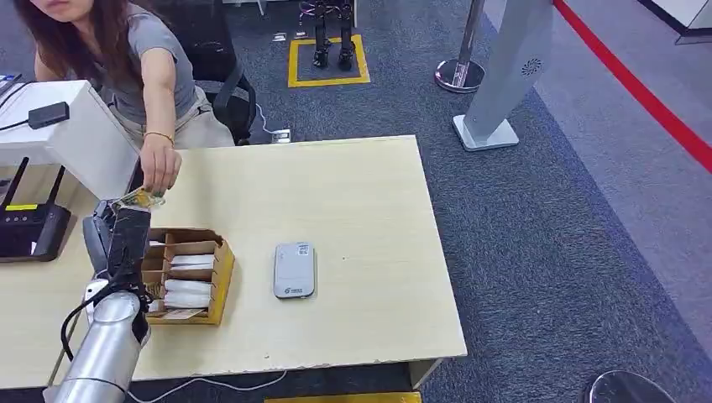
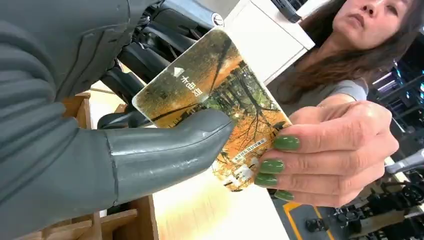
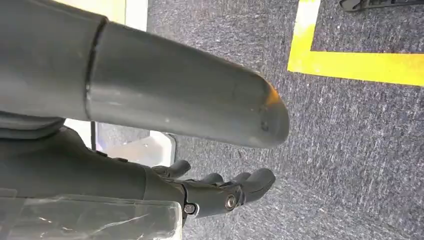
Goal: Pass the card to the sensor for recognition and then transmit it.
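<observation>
One card (image 2: 210, 100) sits pinched in the left hand (image 2: 100, 150); a person's hand (image 2: 330, 155) grips it too. Right hand (image 3: 150, 100) hangs open, holding nothing. One sensor (image 1: 294, 269) lies on the table (image 1: 361, 210).

Table (image 1: 353, 193): compartment box (image 1: 189, 277) with stacked cards at left; sensor (image 1: 294, 269) just right of it, apart. Left hand (image 1: 113, 231) above box's far-left corner, holding card (image 1: 138, 199); person's hand (image 1: 159, 168) on its far end. Router (image 1: 34, 228) farther left.
</observation>
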